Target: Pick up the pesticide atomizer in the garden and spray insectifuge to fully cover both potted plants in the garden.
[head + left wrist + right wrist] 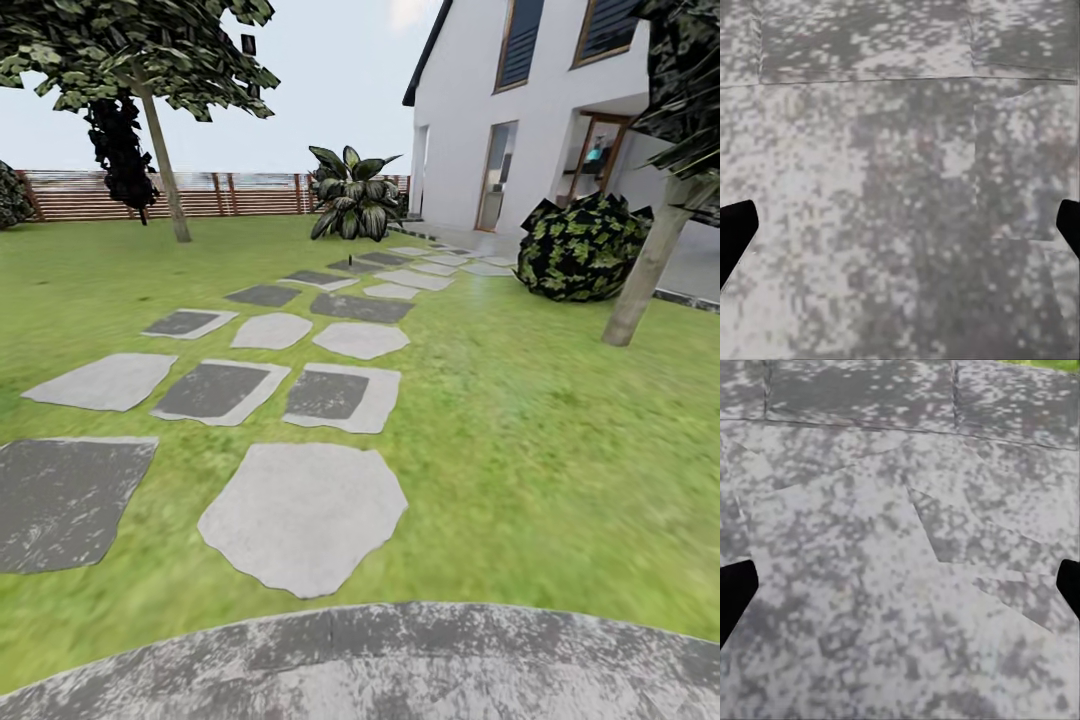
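Green lawn point(560, 420) spreads across the garden in the head view, running back to a brown slatted wooden fence point(230, 195) along its far edge. White two-storey house point(470, 110) stands at the lawn's far right corner, with dark windows and a doorway. A curved rim of the round grey mottled stone patio point(400, 665) crosses the near edge of the view, and from just beyond it a path of flat grey stepping slabs point(305, 515), some pale and some dark, winds over the grass toward the house. A leafy tree with a thin pale trunk point(160, 150) rises near the fence on the left; another slanted pale trunk point(650, 260) leans at the right, beside a rounded dark green speckled bush point(585, 245). At the far end of the slab path sits a plant with broad pointed green leaves point(350, 195); whether it is one of the potted plants I cannot tell, since it is small and no pot can be made out. The pesticide atomizer cannot be made out in any picture.

Both wrist views look down on mottled grey patio stone with thin seams. The left pincer point(900, 225) is released, its dark fingertips point(735, 229) set far apart with nothing between them. The right pincer point(900, 585) is likewise released, fingertips point(735, 589) wide apart over bare stone, with a sliver of grass at the patio's edge.
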Robot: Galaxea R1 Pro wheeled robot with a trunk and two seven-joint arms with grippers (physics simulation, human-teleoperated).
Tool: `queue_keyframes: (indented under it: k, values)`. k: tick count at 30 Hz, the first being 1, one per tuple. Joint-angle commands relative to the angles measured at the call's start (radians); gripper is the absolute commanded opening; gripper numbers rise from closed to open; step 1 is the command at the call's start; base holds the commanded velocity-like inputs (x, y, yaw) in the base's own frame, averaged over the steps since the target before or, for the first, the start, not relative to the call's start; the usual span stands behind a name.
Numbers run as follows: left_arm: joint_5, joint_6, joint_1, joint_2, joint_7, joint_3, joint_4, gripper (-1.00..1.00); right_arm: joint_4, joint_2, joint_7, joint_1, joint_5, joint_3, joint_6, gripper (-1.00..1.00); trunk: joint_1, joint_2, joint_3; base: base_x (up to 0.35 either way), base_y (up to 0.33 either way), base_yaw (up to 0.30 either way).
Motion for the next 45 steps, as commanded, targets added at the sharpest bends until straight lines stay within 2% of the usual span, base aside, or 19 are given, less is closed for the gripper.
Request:
queue_keyframes:
  k: [1, 12, 22, 45]
  values:
    - [0.002, -0.003, -0.001, 0.0, 0.0, 0.001, 0.001, 1.0, 0.001, 0.0, 0.0, 0.0, 0.0, 0.0, -0.003, 1.0, 0.0, 0.0, -0.001, 0.339, 0.0, 0.0]
    - [0.002, -0.003, -0.001, 0.0, 0.0, 0.0, 0.001, 1.0, 0.001, 0.001, 0.0, 0.0, 0.001, 0.001, -0.003, 1.0, 0.0, 0.0, -0.001, 0.339, 0.051, 0.014]
    - [0.002, -0.003, -0.002, 0.0, 0.0, 0.0, 0.001, 1.0, 0.001, 0.001, 0.0, 0.0, 0.001, 0.001, -0.003, 1.0, 0.0, 0.0, -0.001, 0.339, 0.096, 0.206]
    - [0.002, -0.003, -0.008, 0.0, 0.0, -0.001, 0.001, 1.0, -0.001, 0.001, -0.001, 0.0, 0.0, -0.001, -0.003, 1.0, 0.0, 0.0, -0.001, 0.339, 0.089, 0.005]
